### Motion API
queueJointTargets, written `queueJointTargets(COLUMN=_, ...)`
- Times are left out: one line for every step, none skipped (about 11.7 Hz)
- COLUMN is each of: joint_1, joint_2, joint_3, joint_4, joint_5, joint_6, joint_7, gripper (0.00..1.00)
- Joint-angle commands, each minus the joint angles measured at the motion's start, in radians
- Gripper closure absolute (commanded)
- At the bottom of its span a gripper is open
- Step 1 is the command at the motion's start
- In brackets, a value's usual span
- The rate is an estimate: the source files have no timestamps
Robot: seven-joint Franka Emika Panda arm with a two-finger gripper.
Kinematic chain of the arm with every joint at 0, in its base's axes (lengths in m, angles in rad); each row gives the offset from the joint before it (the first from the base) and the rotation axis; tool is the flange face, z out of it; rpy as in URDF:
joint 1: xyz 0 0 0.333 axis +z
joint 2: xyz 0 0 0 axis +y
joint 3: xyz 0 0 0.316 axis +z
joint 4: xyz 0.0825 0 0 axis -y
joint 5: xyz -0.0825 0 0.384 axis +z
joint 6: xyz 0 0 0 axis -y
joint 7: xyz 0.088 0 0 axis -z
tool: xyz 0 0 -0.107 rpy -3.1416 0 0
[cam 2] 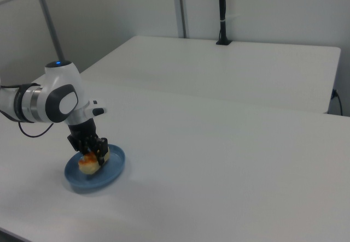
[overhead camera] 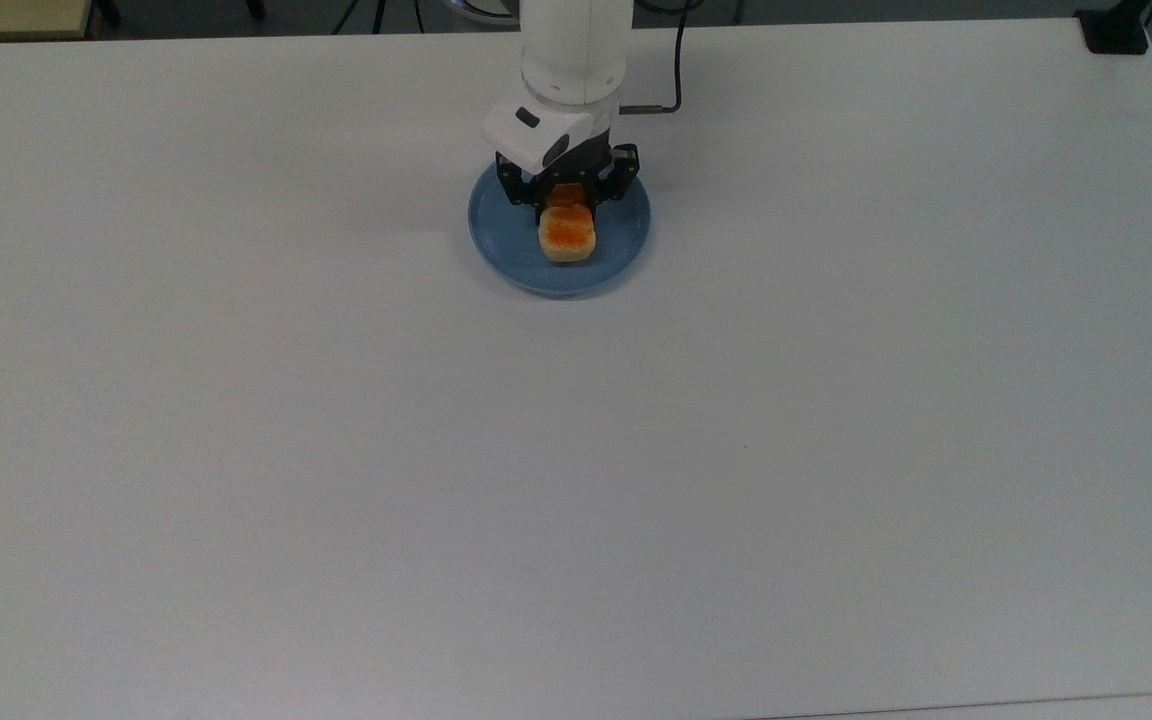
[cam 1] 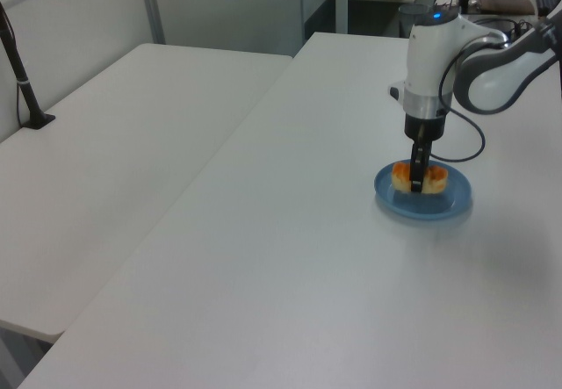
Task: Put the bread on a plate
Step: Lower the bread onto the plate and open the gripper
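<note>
One bread (overhead camera: 568,233) and one plate (overhead camera: 506,235) are seen on a single white table (overhead camera: 576,450). The bread is held over the middle of the plate, low within its rim. The gripper (overhead camera: 564,200) is closed on the bread's middle, a finger pressed against each long side.

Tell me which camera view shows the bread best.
The top view: the bread shows its orange-brown top and pale sides over the plate, partly under the gripper. In the left view a black finger crosses its middle; in the right view the gripper hides much of it.
</note>
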Motion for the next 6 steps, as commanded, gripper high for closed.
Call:
queueJointTargets(joint_1=0.015, joint_2=0.031, joint_3=-0.009, joint_4=-0.015, joint_5=-0.059, joint_6=0.058, joint_7=0.089, gripper=0.40)
queueJointTargets(joint_1=0.013, joint_2=0.028, joint_3=-0.009, joint_4=-0.015, joint_5=-0.059, joint_6=0.058, joint_7=0.089, gripper=0.27)
queueJointTargets(joint_1=0.015, joint_2=0.025, joint_3=-0.009, joint_4=-0.015, joint_5=-0.059, joint_6=0.057, joint_7=0.091, gripper=0.13)
queueJointTargets(joint_1=0.012, joint_2=0.015, joint_3=-0.009, joint_4=-0.012, joint_5=-0.059, joint_6=0.047, joint_7=0.091, gripper=0.00)
queueJointTargets(joint_1=0.006, joint_2=-0.002, joint_3=-0.009, joint_4=0.007, joint_5=-0.059, joint_6=0.022, joint_7=0.091, gripper=0.00)
queueJointTargets(joint_1=0.003, joint_2=-0.019, joint_3=-0.009, joint_4=0.055, joint_5=-0.059, joint_6=-0.064, joint_7=0.091, gripper=0.00)
